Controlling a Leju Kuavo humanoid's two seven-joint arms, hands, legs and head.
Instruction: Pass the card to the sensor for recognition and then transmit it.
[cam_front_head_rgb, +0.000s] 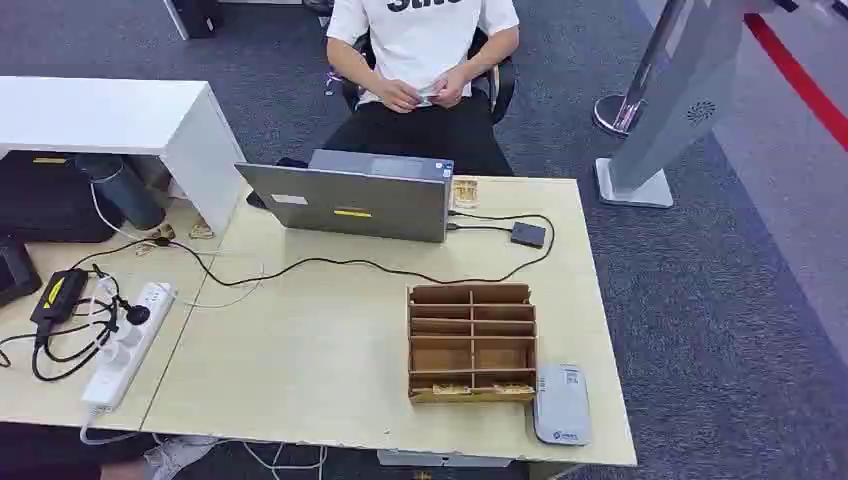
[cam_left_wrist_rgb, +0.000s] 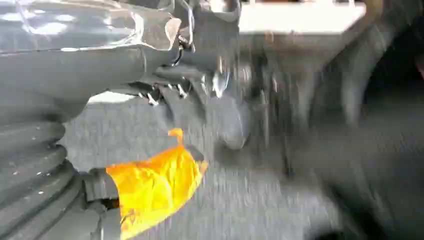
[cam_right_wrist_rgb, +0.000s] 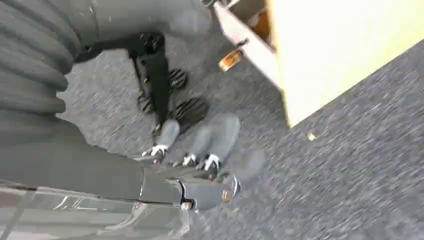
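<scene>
A wooden slotted rack (cam_front_head_rgb: 471, 342) stands on the light wood table (cam_front_head_rgb: 310, 350), with pale cards (cam_front_head_rgb: 470, 391) lying in its front slot. To the right of the rack lies a flat grey sensor pad (cam_front_head_rgb: 561, 403). A small black box (cam_front_head_rgb: 528, 235) is wired to the laptop (cam_front_head_rgb: 350, 200). My left hand (cam_left_wrist_rgb: 220, 95) hangs over grey carpet, blurred, fingers stretched out and holding nothing; orange tape (cam_left_wrist_rgb: 155, 185) wraps its thumb. My right hand (cam_right_wrist_rgb: 200, 150) hangs beside the table's corner (cam_right_wrist_rgb: 345, 45), fingers apart, nothing in it.
A person in a white shirt (cam_front_head_rgb: 425, 50) sits behind the table, facing me. A power strip (cam_front_head_rgb: 125, 345) and tangled cables lie at the left. A white desk (cam_front_head_rgb: 110, 115) stands at the far left, and a grey stand (cam_front_head_rgb: 670, 110) at the right on the carpet.
</scene>
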